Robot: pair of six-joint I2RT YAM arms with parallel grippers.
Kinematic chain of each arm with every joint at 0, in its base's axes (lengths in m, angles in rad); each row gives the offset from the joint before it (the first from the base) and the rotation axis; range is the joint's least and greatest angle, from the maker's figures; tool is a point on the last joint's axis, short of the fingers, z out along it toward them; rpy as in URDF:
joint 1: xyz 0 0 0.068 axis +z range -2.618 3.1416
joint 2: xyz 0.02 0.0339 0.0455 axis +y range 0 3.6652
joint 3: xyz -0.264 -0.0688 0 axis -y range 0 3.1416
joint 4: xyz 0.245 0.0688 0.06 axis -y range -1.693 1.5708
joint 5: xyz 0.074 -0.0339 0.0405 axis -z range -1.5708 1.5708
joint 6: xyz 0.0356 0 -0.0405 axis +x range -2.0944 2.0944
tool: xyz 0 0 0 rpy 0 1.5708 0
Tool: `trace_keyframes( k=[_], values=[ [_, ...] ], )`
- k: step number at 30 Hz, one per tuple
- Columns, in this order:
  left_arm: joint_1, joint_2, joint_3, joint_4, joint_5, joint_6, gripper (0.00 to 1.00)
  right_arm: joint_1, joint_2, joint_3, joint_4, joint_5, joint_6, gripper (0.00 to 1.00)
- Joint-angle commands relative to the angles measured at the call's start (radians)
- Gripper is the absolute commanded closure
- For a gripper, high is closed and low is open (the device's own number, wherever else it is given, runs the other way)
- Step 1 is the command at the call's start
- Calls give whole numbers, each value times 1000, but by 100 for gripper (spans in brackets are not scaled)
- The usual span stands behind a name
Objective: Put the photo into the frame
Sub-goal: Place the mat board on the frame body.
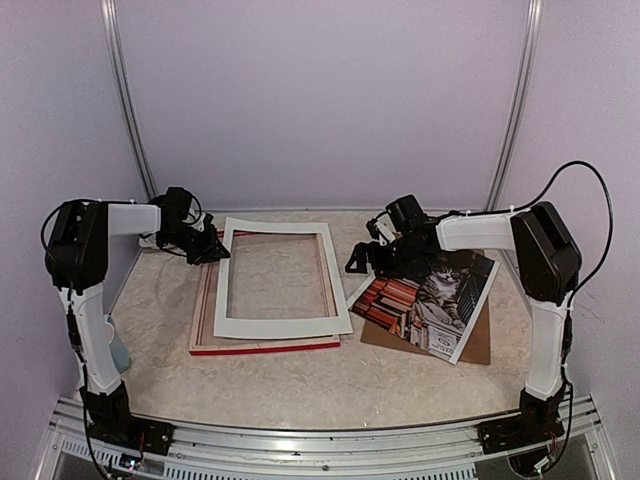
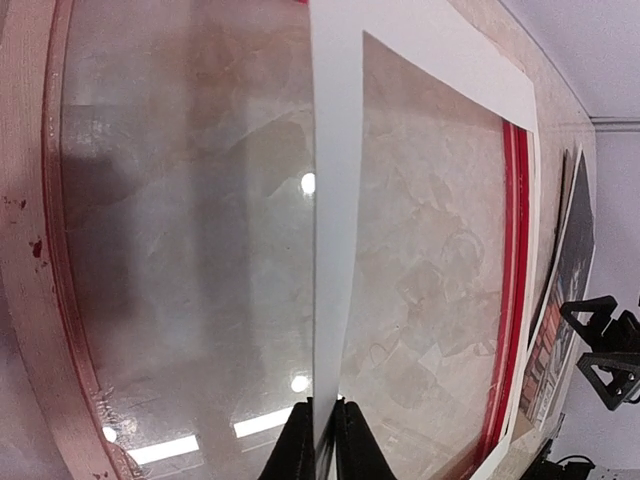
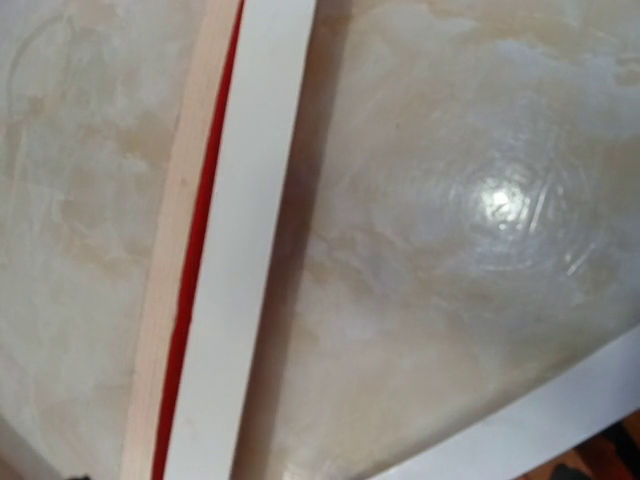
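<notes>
- The left gripper (image 2: pixel 322 445) is clamped on the white mat board (image 1: pixel 283 325); its two dark fingers (image 2: pixel 298 452) pinch the board's left strip near the far-left corner
- From the left wrist view the pinched strip runs straight away from the fingers, with the window opening to its right
- Whether that edge is raised off the frame cannot be told
- The left arm rises upright from its base, bends at a black elbow, and its white forearm reaches level to the right, ending at the mat's far-left corner
- The right gripper (image 1: pixel 368 262) has its jaws spread wide and holds nothing; it hangs over the gap between the mat board and the photo, by the photo's far-left corner
- The right arm mirrors the left: an upright link, a black elbow, and a white forearm stretched leftward with the wrist tipped down
- The right wrist camera shows none of its own fingers, only a mat strip, a red line of frame and pale wood beside it, and the photo's edge at the lower right
- The frame (image 1: pixel 265 347) lies flat on the table (image 1: pixel 300 385) left of centre, its red edge showing along the near side
- The mat board lies on it, slightly askew, its near-right corner overhanging
- The photo (image 1: pixel 445 290) lies face up to the right of the frame, outside it, turned at an angle
- Under the photo lies a brown backing board (image 1: pixel 478 345), showing at the near-right
</notes>
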Motion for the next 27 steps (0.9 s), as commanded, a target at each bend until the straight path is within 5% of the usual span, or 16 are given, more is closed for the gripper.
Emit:
trace_keyframes(
  k=[1,14,27],
  values=[
    [17,21,12,-64,-6,48,91,8,10,7,-8,-1,-16,1],
    [53,34,47,-125,-5,98,91,8,17,-6,10,-7,-10,1],
    [45,-68,-41,-43,-78,14,52,8,107,110,43,-132,47,1]
  ],
)
